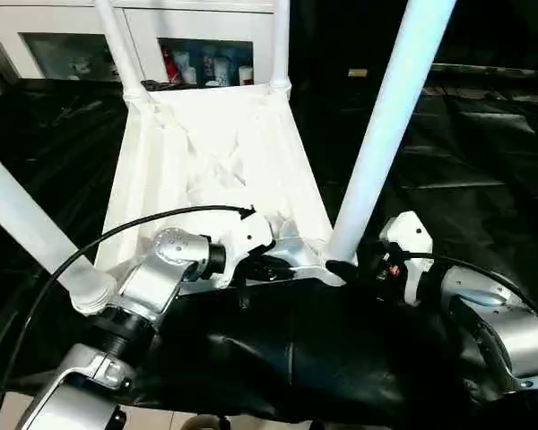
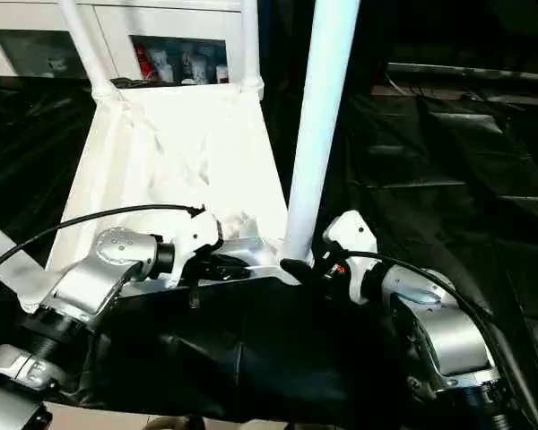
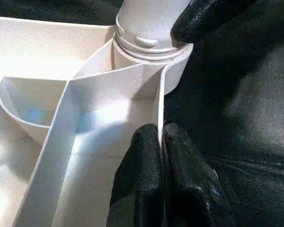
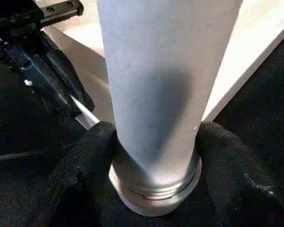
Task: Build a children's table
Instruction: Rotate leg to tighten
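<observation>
While the left gripper [image 3: 161, 156] steadies the upturned table top [image 1: 215, 152], the right gripper [image 4: 154, 151] works the near-right leg [image 1: 386, 134].

Centre frame, the top lies ribs-up; left fingers pinch its near rim wall shut, likely holding it from turning. Right fingers straddle the leg's base at its corner socket [image 4: 154, 198], touching both sides, seemingly to screw it home.

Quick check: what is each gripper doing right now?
Left gripper: shut on the tabletop rim.
Right gripper: fingers on both sides of the near-right leg, at its base.
</observation>
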Tool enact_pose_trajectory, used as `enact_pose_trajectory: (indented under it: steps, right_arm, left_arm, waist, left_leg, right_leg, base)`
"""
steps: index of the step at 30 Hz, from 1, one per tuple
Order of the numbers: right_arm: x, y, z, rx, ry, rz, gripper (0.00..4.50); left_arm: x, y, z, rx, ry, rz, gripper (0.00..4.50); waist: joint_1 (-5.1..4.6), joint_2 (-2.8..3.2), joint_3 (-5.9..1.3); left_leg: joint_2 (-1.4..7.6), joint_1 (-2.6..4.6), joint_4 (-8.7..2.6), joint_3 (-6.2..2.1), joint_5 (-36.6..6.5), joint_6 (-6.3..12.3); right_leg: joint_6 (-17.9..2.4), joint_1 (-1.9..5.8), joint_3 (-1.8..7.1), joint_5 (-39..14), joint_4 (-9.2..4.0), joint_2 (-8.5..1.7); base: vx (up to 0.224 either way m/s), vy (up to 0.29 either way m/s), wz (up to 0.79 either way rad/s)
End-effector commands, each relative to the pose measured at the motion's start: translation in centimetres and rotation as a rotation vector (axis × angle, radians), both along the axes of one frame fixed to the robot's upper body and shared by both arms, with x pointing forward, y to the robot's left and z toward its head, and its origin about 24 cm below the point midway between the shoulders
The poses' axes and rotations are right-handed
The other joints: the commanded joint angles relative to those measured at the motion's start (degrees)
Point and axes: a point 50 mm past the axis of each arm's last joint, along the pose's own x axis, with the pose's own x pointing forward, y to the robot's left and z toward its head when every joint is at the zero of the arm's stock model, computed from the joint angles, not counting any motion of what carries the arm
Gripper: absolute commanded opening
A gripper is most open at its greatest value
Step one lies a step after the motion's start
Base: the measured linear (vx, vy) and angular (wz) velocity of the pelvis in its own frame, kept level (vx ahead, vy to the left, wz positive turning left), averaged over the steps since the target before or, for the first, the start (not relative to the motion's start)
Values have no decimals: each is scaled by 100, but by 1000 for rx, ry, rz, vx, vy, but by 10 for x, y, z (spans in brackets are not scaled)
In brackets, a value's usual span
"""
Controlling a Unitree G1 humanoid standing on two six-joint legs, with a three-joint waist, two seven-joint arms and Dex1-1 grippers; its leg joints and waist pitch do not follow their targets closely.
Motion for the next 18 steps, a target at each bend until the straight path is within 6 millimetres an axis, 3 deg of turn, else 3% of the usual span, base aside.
enact_pose_trajectory:
  steps: [1,8,12,15,16,18]
  right_arm:
    - [-3,5,1,8,-7,29,255]
    - [-5,8,-4,9,9,34,217]
    - [-4,9,-16,-25,36,-36,208]
    - [3,11,-33,-33,76,-217,205]
    - [3,11,-33,-33,76,-217,204]
    - [12,17,-43,16,107,-420,204]
  left_arm:
    - [-7,-7,-1,-49,28,-46,0]
    - [-9,-8,-3,-42,37,-51,0]
    - [-2,-13,-6,-20,18,30,0]
    - [12,-25,-8,-23,-12,183,0]
    - [12,-25,-8,-23,-12,183,0]
    - [19,-41,-10,-16,-17,277,0]
  waist:
    - [14,-117,-371]
    - [17,-124,-385]
    - [11,-117,-380]
    - [-6,-121,-337]
    - [-8,-122,-325]
    - [-21,-107,-314]
  left_leg:
    - [349,49,-279,-100,-504,695]
    - [344,53,-268,-98,-487,696]
    - [342,53,-267,-99,-506,661]
    - [330,75,-302,-103,-912,440]
    - [327,98,-317,-105,-1103,322]
    - [318,108,-336,-120,-1276,176]
  right_leg:
    - [-1583,314,212,-129,-307,-452]
    - [-1569,319,209,-155,-298,-445]
    - [-1564,306,205,-239,-309,-438]
    - [-1462,280,204,-1002,-396,-450]
    - [-1341,262,210,-1439,-444,-452]
    - [-1203,238,219,-1839,-475,-446]
  base:
    - [0,0,0]
    - [0,0,0]
    - [0,0,0]
    - [0,0,0]
    - [0,0,0]
    - [0,0,0]
